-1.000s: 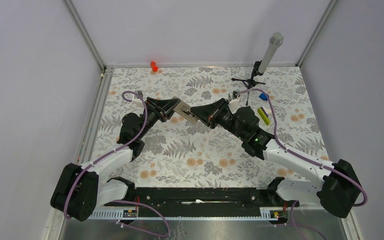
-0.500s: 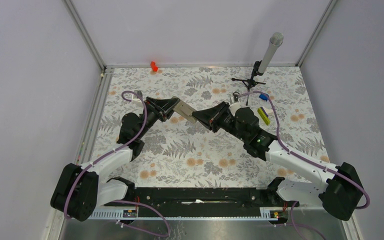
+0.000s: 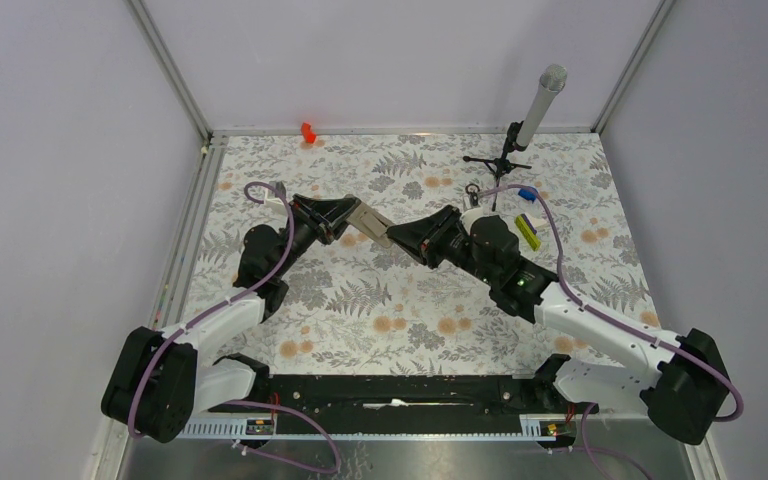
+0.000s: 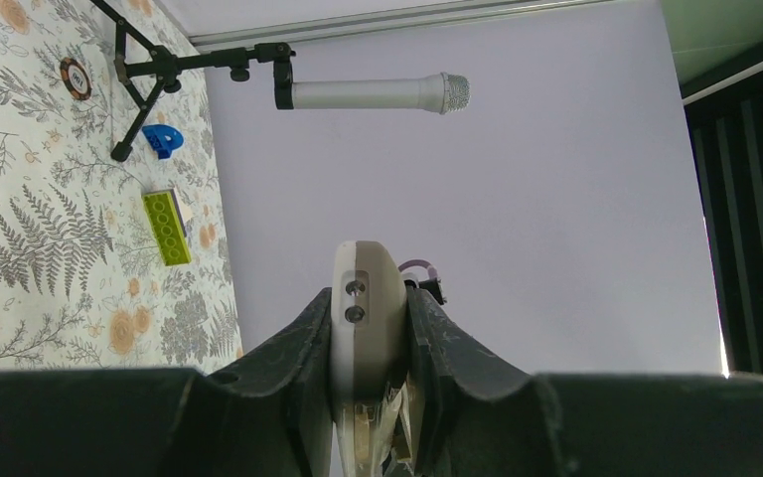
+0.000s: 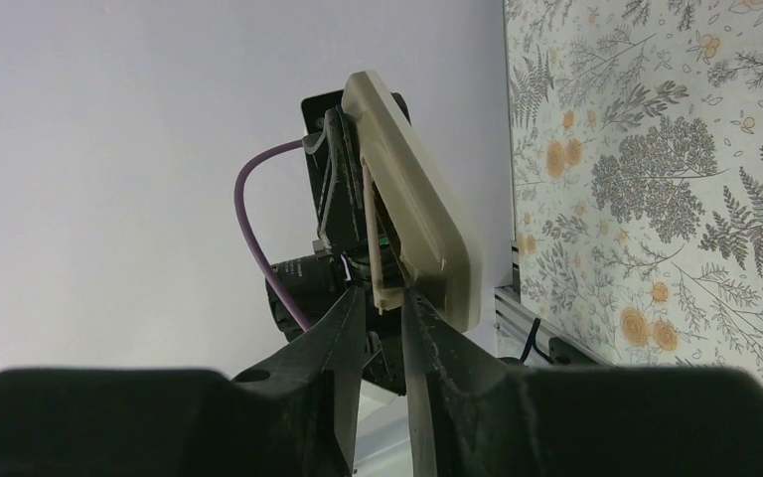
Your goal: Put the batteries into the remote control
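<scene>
remote control (image 3: 370, 221) is off the table (image 3: 410, 300), held in the air over its back half, about midway between the left and right edges. my left claw (image 4: 370, 303) is clamped on one end of it, a finger on each broad face.

key relation: its long axis runs straight along the line between my two claws, left-back to right-near. the free end points at my right claw (image 5: 380, 298), so right is the arm for the next bit and left is just the vise. from the right wrist the handset is edge-on, running dead ahead away from the tips. a thin flap (image 5: 369, 229) stands off one face, maybe the battery cover, not sure.

right claw: jaws narrowly apart with the flap's near tip between them. can't tell if they pinch it or only straddle it.

batteries: can't find them in any view, so loading isn't next yet by my read.

room: floral table under the handset is bare. yellow-green bar (image 3: 528, 231), blue piece (image 3: 527, 192) and mic stand (image 3: 505, 155) sit toward the back right corner, well apart.
</scene>
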